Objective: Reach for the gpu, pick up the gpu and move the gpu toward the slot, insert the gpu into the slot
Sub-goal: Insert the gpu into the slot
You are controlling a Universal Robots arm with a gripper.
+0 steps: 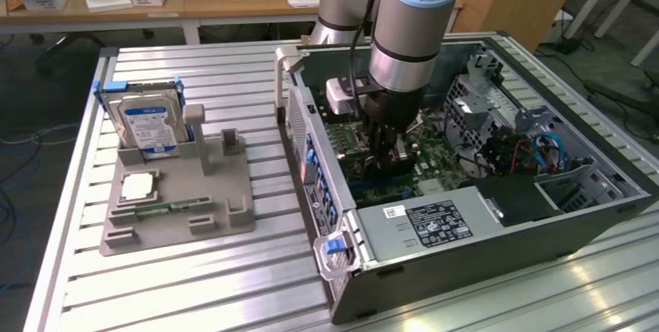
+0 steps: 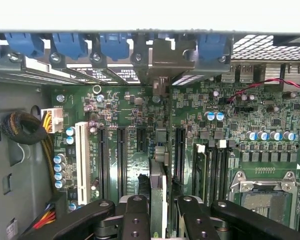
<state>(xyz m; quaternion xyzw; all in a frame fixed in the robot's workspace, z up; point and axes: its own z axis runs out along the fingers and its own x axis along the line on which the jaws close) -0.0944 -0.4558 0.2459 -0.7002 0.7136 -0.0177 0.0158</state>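
Observation:
My gripper is down inside the open computer case, just above the green motherboard. Its two black fingers stand either side of the gpu, which I see edge-on as a thin upright card, and they are shut on it. The card's grey metal end bracket reaches the case's rear wall among the blue slot clips. The card stands in line with the black expansion slots, between two of them; whether its lower edge is seated is hidden. In the exterior view the gripper is low over the board.
On the table at the exterior view's left, a grey fixture carries a silver hard drive, a processor chip and a small green memory stick. Inside the case are the power supply, a CPU socket and cable bundles.

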